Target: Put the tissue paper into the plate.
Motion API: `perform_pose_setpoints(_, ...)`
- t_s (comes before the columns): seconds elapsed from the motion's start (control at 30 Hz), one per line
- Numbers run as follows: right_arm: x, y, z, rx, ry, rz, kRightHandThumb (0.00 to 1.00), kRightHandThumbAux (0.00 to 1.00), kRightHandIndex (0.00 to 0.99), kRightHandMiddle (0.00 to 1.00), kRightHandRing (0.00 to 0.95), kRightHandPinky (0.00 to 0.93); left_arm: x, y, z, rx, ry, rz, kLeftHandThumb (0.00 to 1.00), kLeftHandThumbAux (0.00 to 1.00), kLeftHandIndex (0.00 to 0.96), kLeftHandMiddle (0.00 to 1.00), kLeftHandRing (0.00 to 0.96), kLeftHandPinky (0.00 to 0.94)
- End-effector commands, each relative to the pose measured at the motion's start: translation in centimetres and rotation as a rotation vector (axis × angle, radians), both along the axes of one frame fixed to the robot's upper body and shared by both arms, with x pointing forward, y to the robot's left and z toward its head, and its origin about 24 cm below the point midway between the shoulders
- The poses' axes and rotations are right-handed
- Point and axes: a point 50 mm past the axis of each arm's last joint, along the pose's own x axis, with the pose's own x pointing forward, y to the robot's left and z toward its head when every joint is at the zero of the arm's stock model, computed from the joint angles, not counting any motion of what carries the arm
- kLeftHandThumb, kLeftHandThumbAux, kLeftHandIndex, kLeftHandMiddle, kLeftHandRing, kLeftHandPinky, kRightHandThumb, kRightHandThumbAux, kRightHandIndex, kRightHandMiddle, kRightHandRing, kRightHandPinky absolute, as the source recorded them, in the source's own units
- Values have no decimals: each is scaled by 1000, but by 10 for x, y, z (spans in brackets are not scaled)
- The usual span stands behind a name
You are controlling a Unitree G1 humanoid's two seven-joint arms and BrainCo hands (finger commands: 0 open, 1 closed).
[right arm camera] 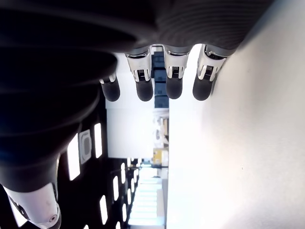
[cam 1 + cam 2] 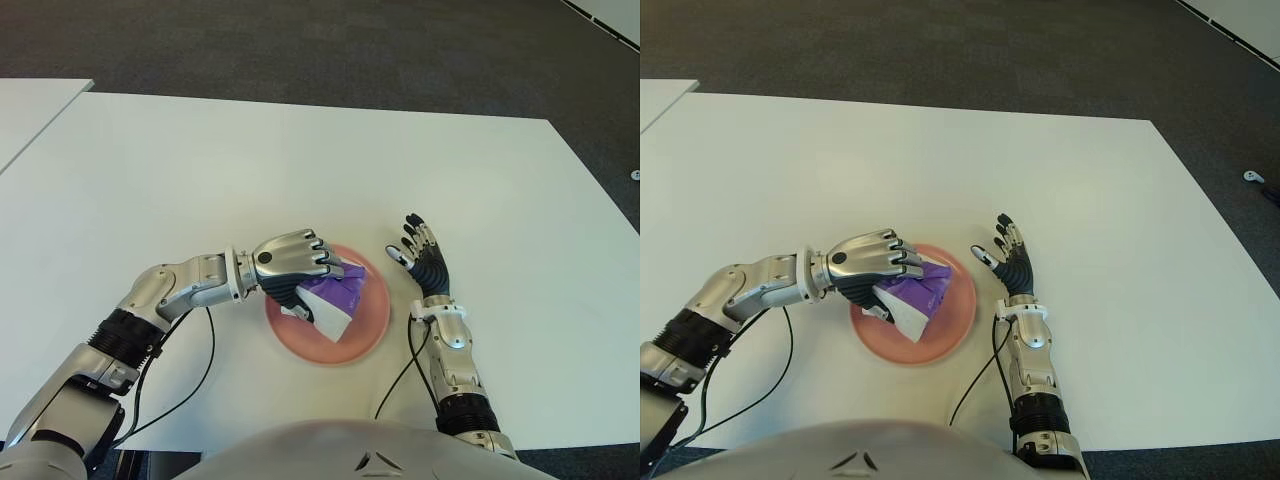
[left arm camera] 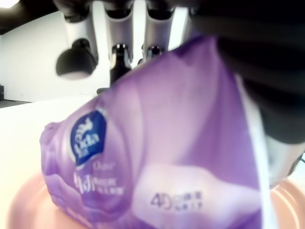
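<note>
The left hand [image 2: 292,262] is clenched around the purple tissue pack [image 2: 335,297], holding it over the pink plate [image 2: 370,330], apparently just above or touching it. The right hand [image 2: 424,262], at the plate's 3 o'clock, is spread and empty. Placing step; next, open fingers and release.

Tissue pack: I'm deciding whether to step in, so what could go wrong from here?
The left hand grips the tissue pack over the pink plate, so opening unevenly could snag the soft wrapper and drag it out. The pack sits roughly over the plate's middle; it might still slide over the rim. The open right hand beside the plate could get bumped.
</note>
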Motion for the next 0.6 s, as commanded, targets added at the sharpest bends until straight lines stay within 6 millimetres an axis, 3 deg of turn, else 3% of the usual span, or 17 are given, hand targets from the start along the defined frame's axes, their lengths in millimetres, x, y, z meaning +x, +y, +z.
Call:
perform_pose_setpoints(0.03, -15, 0, -26, 16, 143, -10, 1, 703, 0, 0, 0, 0, -4, -1, -19, 8, 23, 14, 737, 702, 442, 850, 851, 853)
perform_pose_setpoints(0.6, -16, 0, -26, 13, 142, -15, 5, 705, 0, 0, 0, 0, -8, -4, -32, -152, -38, 34, 738, 702, 442, 844, 842, 812)
